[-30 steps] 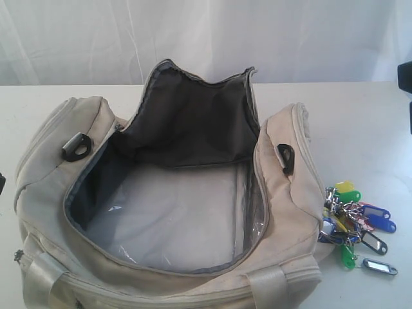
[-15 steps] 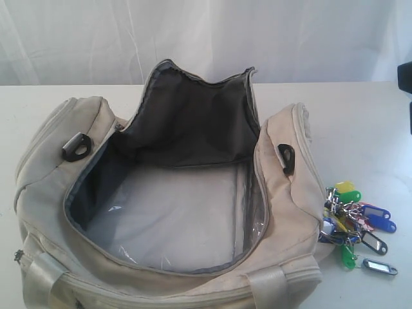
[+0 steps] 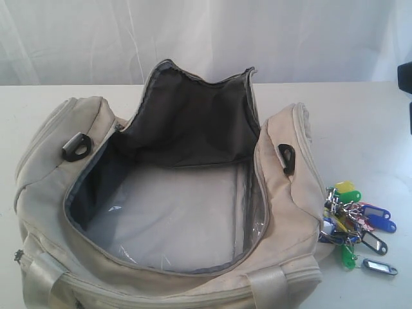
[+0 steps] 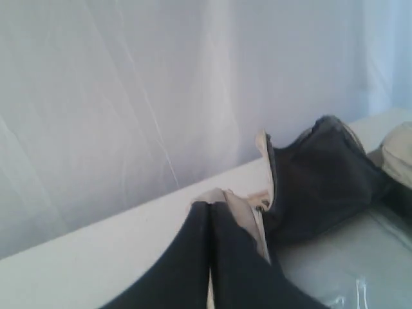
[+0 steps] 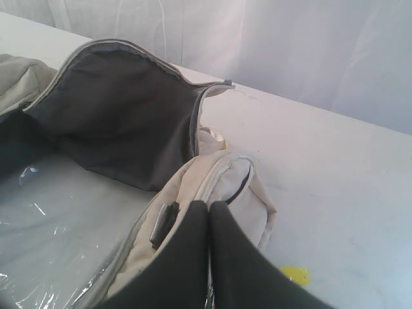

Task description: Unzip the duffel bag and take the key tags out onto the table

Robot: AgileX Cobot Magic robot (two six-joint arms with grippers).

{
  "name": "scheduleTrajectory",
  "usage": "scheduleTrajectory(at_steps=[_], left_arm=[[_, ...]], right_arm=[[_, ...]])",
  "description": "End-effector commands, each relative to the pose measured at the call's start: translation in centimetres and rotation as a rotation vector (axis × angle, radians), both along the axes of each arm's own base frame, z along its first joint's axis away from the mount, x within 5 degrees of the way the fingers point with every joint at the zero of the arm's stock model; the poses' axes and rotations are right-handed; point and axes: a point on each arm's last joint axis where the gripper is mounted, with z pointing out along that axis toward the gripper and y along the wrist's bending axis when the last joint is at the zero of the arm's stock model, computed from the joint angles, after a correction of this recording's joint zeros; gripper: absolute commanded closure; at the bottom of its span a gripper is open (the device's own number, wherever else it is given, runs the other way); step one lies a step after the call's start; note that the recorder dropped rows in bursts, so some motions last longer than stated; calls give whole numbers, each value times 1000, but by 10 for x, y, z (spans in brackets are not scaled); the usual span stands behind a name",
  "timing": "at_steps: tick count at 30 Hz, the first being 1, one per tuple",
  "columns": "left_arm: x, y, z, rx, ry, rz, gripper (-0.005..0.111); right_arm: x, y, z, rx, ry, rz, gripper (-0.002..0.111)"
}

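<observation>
The duffel bag (image 3: 45, 187) lies unzipped on the table (image 3: 367, 122), its flap standing up and showing dark grey lining (image 3: 187, 122). A clear plastic sheet covers its floor, and no tags show inside. The key tags (image 3: 355, 222) lie in a bunch on the table, against the bag's right end. My left gripper (image 4: 209, 206) is nearly shut, hovering near the bag's left end (image 4: 241, 206). My right gripper (image 5: 209, 205) is shut on nothing, above the bag's right end (image 5: 225, 177), with one yellow tag (image 5: 295, 275) showing beside it. Neither gripper's fingers appear in the exterior view.
A white curtain (image 3: 206, 32) hangs behind the table. A dark part of the robot (image 3: 405, 77) juts in at the right edge. Black D-rings (image 3: 77, 147) sit on both bag ends. Bare tabletop lies behind and to the right of the bag.
A dark sliver at the left edge of the exterior view, seen a second ago, has gone out of view. The bag and key tags have not moved.
</observation>
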Motion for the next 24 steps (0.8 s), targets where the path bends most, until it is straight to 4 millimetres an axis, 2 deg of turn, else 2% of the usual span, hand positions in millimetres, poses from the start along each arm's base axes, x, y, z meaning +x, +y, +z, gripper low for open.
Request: scheduleTrajectory(at_steps=[1,14,17,21,24], left_arm=[[-6,1,5,-56,-91,0,107],[-7,-2,7,-293,-56,-61,107],[-4,-3,6,-300,-28,-64,107],[5,1,-1,-253,9,-3,107],[18,6,-16,-328,30,84,107]], right_arm=[[-1,-1,-1,-3,-6,-3,108],[-2,-1,-1,-4,-4,-4,108],[-2,-1,-1,-4,-4,-4,108],[-2,-1,-1,-4,-4,-4,108],[-2,-1,-1,-4,-4,-4,108]])
